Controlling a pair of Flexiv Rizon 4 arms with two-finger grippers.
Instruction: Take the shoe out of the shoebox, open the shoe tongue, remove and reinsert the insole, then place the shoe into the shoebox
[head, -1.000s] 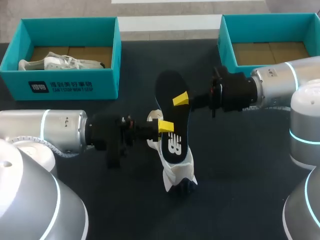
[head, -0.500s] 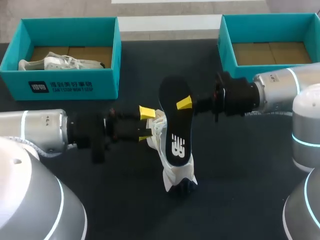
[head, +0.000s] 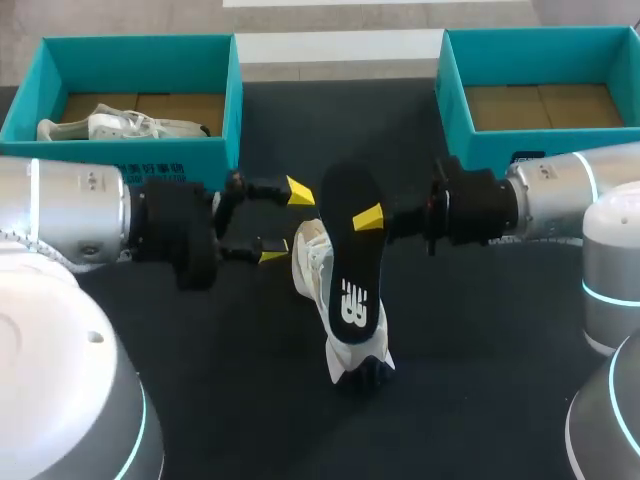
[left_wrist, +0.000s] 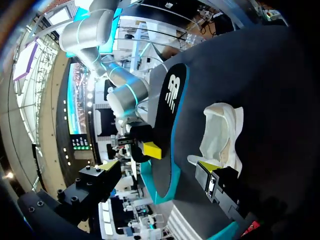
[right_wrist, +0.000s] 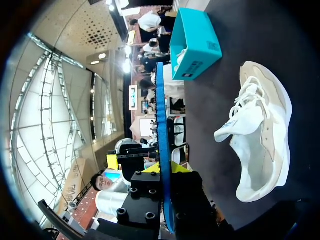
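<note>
Yellow-tipped right hand (head: 366, 218) is clamped on the black insole (head: 346, 262), one tip on its upper face; the right wrist view shows the teal-edged insole (right_wrist: 160, 125) edge-on between the fingers. Insole is held over the white shoe (head: 318, 272); contact between them cannot be told. Shoe lies on the dark tabletop (head: 480, 330), outside both boxes. Left hand (head: 285, 223) has its fingers wide apart, just beside shoe and insole. Left shoebox (head: 150, 172) holds a second shoe (head: 115, 125); right shoebox (head: 452, 90) sits behind the right arm.
</note>
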